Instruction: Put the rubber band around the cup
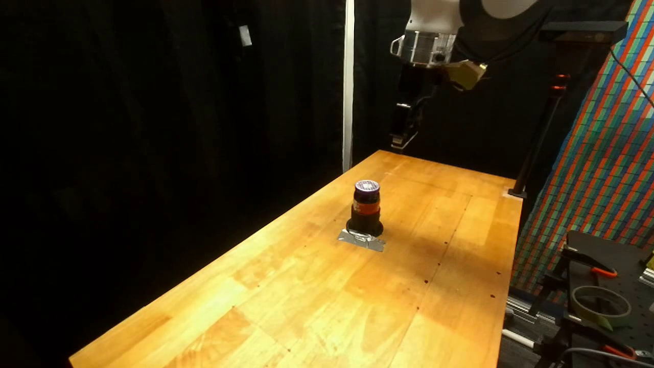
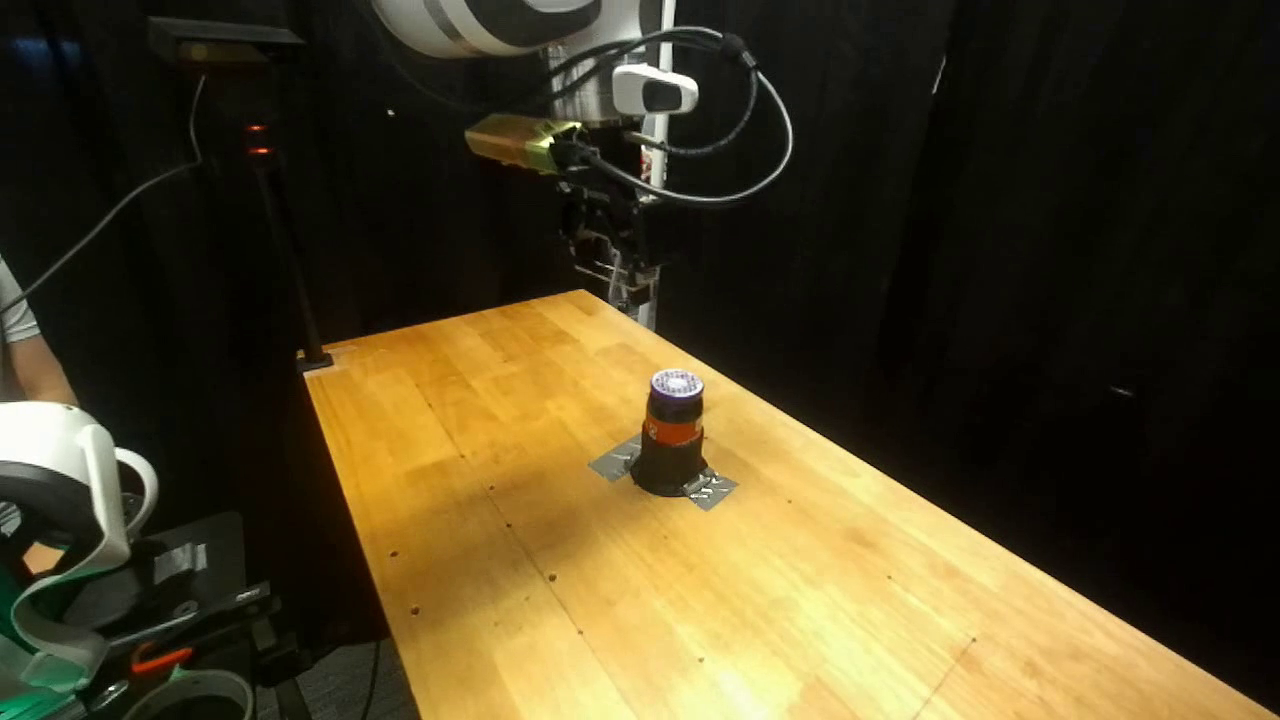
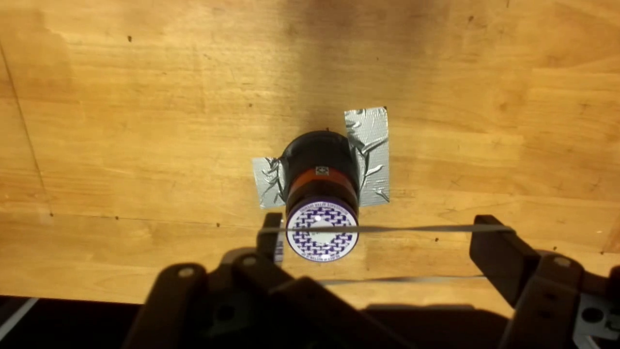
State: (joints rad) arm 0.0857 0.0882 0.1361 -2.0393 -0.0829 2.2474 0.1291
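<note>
Wrist view: spread tool [image 3: 379, 233] holds rubber band [image 3: 426, 228] taut.

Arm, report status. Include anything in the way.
Black pincer open, thin grey rubber band stretched across it. Black-and-orange cylindrical cup upright, unbanded, silver tape at its base. No obstruction seen between.

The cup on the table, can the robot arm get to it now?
Probably yes: nothing seems to stand between the gripper and the cup except the rubber band stretched across the open gripper itself. The gripper would need to come closer and lower.
</note>
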